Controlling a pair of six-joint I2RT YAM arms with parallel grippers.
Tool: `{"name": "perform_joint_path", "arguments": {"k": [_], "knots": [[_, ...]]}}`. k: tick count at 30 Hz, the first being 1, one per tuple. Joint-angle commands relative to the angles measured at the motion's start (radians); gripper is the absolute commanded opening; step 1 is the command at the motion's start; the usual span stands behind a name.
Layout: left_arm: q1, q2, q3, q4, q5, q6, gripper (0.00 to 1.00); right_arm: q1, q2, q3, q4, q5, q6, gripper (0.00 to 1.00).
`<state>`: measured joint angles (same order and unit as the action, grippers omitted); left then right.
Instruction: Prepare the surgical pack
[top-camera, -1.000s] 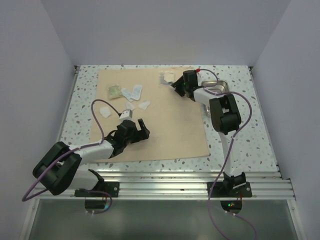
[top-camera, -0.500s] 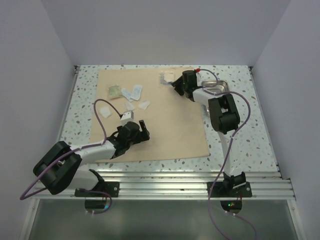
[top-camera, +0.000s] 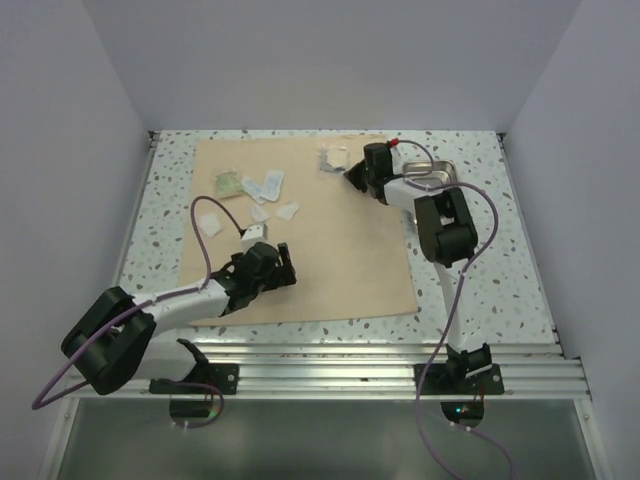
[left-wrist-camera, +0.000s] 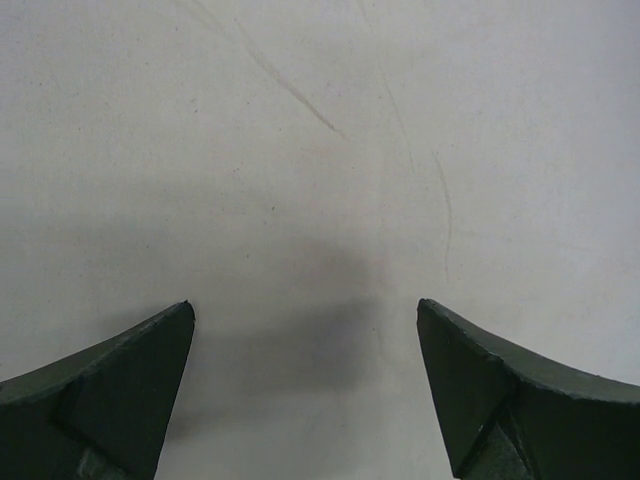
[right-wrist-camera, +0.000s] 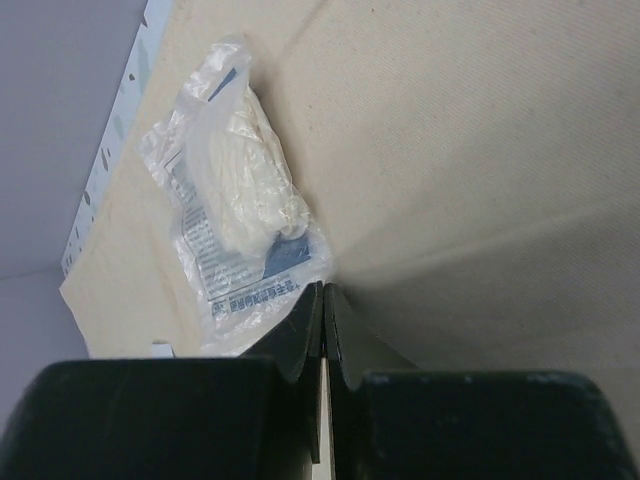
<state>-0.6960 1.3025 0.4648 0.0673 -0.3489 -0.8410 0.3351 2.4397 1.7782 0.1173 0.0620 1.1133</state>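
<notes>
Right gripper (right-wrist-camera: 323, 290) has its jaws pressed flat together, tips down at the near corner of a clear gauze packet (right-wrist-camera: 235, 230). A ridge of the wrap (right-wrist-camera: 480, 150) runs up to the tips. It may be pinching the packet's film edge, a fold of cloth, or nothing; I cannot tell which. Going in at a corner makes sense for a flat pouch, since that is the only part thin jaws can get under. The risk is that the cloth comes up with it or the film slips free. From above, this packet lies near the wrap's far edge, apart from the others and closest to the tray (top-camera: 443, 172). The tray sits on the surface (top-camera: 500, 260) just off the wrap's far right side, partly hidden by the arm, and is likely the packet's destination. Left gripper (left-wrist-camera: 305, 320) is spread wide over bare wrap at the near left, with nothing between its jaws. It seems parked clear of the right arm's work. More packets (top-camera: 262, 188) lie grouped on the far left of the wrap, not yet gathered, so the pack looks early in preparation.
</notes>
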Motion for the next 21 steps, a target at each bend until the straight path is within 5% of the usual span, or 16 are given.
{"name": "perform_joint_path", "arguments": {"k": [1,9,15,21], "knots": [[0.032,0.014,0.101,-0.208,-0.019,0.083,0.98,-0.013,-0.169,-0.084,0.015,0.013,-0.056,0.00],[0.198,0.014,0.343,-0.299,0.019,0.249,1.00,-0.157,-0.528,-0.396,0.033,-0.059,-0.159,0.00],[0.516,-0.008,0.296,-0.247,0.175,0.257,1.00,-0.304,-0.697,-0.594,0.027,-0.114,-0.202,0.00],[0.630,-0.043,0.224,-0.138,0.147,0.197,1.00,-0.419,-0.758,-0.666,0.001,-0.158,-0.214,0.00]]}}
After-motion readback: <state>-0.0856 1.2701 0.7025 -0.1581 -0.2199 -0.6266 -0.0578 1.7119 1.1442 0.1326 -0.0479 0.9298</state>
